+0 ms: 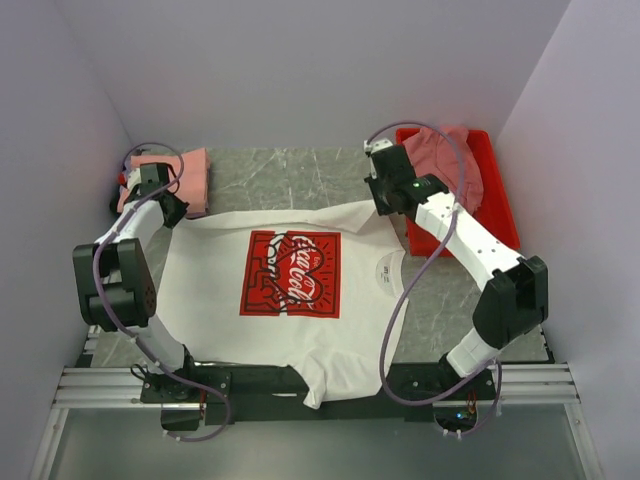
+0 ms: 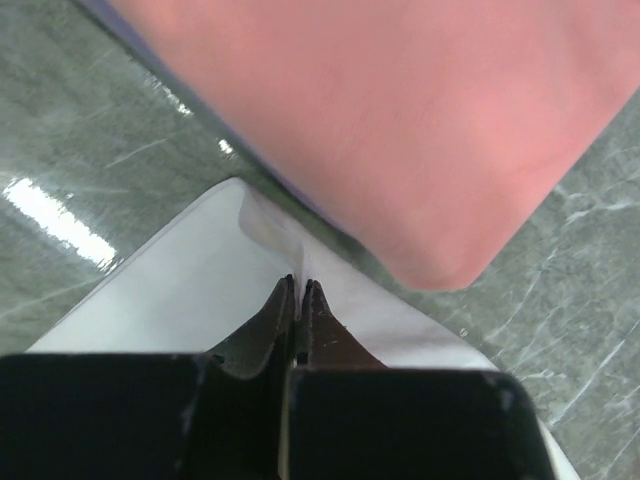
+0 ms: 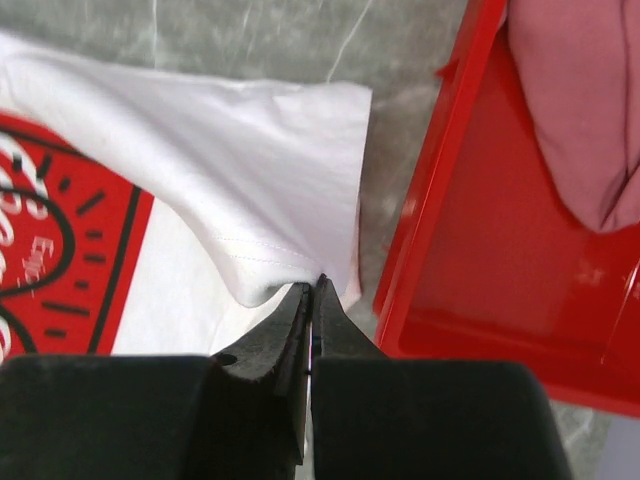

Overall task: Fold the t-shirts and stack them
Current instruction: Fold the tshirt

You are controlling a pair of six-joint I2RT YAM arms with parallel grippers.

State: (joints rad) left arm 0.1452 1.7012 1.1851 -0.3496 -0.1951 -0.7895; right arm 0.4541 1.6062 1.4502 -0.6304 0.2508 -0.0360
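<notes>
A white t-shirt [image 1: 200, 290] with a red rectangular print lies spread on the table. My left gripper [image 1: 172, 212] is shut on its far left corner [image 2: 200, 270], right beside a folded salmon-orange shirt [image 1: 180, 178], which fills the upper part of the left wrist view [image 2: 400, 110]. My right gripper [image 1: 385, 200] is shut on the shirt's far right sleeve [image 3: 280, 190], next to the red tray. A dusty-pink shirt [image 1: 450, 160] lies bunched in that tray and shows in the right wrist view [image 3: 580, 100]. A lavender edge peeks from under the salmon shirt.
The red plastic tray [image 1: 495, 205] stands at the back right, its wall [image 3: 440, 180] close beside my right fingers. Pale lavender walls close in the table on three sides. The arm bases and a metal rail [image 1: 320, 385] run along the near edge.
</notes>
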